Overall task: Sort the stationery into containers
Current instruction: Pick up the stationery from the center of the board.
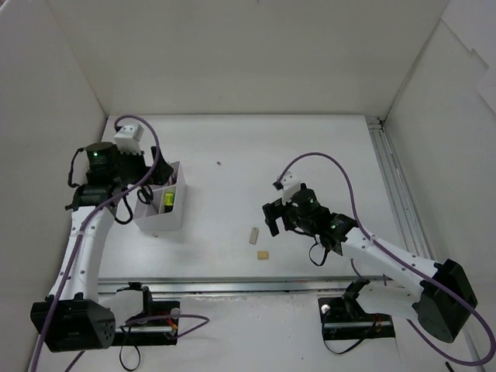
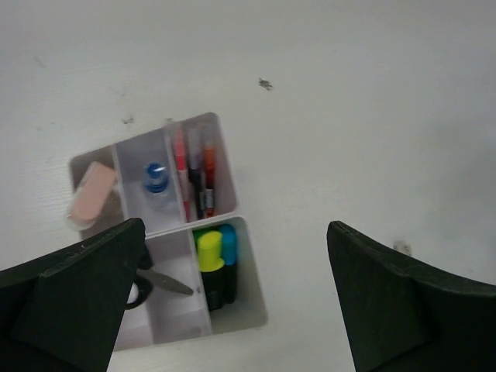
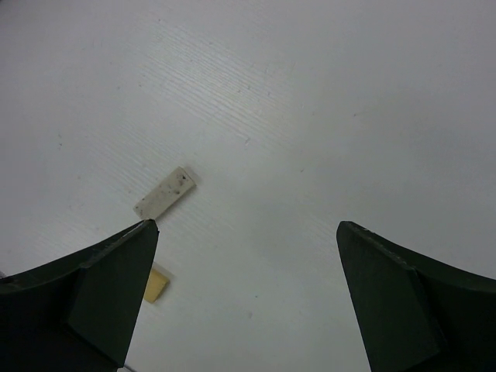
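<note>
Held the right pincer (image 1: 273, 217) wide open in the top view, gripping nothing. Hung it near two loose bits on the white table (image 1: 310, 147): a thin white bar-shaped eraser (image 1: 253, 235) and a small tan square eraser (image 1: 263, 255). Found both a little to its left and closer to the near edge. Hung the left pincer (image 1: 146, 195) over the small white plastic box (image 1: 167, 225), well apart from the erasers. Judged the right arm the nearer one.

Looked through the left wrist next. Saw the left pincer spread wide and empty above the box. Spotted pink-white correction tape (image 2: 91, 194), dark pens (image 2: 198, 174), highlighters (image 2: 215, 260) and scissors (image 2: 159, 281) in its slots.

Looked through the right wrist last. Found the white eraser up and left of the gap, near the left finger, lying slanted, low left to high right. Found the tan one lower, just beside that finger.
</note>
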`<action>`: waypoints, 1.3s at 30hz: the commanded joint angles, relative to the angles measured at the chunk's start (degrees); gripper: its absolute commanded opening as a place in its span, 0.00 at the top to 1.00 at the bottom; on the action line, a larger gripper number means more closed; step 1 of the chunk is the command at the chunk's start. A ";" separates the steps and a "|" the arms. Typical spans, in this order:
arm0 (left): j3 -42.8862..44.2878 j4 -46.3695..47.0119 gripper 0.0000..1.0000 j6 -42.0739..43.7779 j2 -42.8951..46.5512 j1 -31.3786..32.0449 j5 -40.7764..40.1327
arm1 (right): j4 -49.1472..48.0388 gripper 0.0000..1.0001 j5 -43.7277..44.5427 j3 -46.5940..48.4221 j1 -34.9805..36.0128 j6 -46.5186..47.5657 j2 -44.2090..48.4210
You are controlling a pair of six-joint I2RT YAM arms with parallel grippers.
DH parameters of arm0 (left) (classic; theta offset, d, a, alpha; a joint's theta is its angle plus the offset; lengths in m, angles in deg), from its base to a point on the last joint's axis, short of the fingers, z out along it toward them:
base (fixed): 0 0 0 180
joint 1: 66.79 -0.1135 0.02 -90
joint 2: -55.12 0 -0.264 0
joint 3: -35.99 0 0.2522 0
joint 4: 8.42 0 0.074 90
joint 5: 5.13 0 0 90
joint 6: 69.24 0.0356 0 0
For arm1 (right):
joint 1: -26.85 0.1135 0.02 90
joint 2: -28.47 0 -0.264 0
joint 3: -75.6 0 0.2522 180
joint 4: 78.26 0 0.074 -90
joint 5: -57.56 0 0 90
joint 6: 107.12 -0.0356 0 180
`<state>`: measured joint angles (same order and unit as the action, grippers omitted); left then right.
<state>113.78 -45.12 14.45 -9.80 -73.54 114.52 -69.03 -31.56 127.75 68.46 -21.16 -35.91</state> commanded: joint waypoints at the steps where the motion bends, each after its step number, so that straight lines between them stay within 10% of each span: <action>1: -0.65 1.06 0.00 -3.18 3.92 11.11 -4.22 | 0.14 0.02 1.30 -3.13 -0.03 -8.85 5.21; 11: 0.57 -1.24 0.00 -14.51 -10.64 43.18 -22.61 | 12.96 0.02 28.44 -9.74 -0.03 -28.83 25.52; 24: 17.18 -8.78 0.07 -23.74 -40.26 58.15 -33.59 | 21.66 0.02 33.30 -7.28 -0.30 -31.82 22.90; 33: 14.81 -8.09 0.44 -27.53 -43.35 59.82 -35.01 | 24.13 0.02 36.47 -7.63 -0.29 -33.58 25.17; 39: 14.11 -7.56 0.86 -27.09 -45.02 61.15 -33.09 | 24.84 0.02 37.70 -7.63 -0.21 -34.38 27.20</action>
<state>127.79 -52.11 -12.34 -55.09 -13.06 80.86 -43.83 2.00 117.85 68.46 -53.57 -9.10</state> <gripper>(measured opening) 0.183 0.979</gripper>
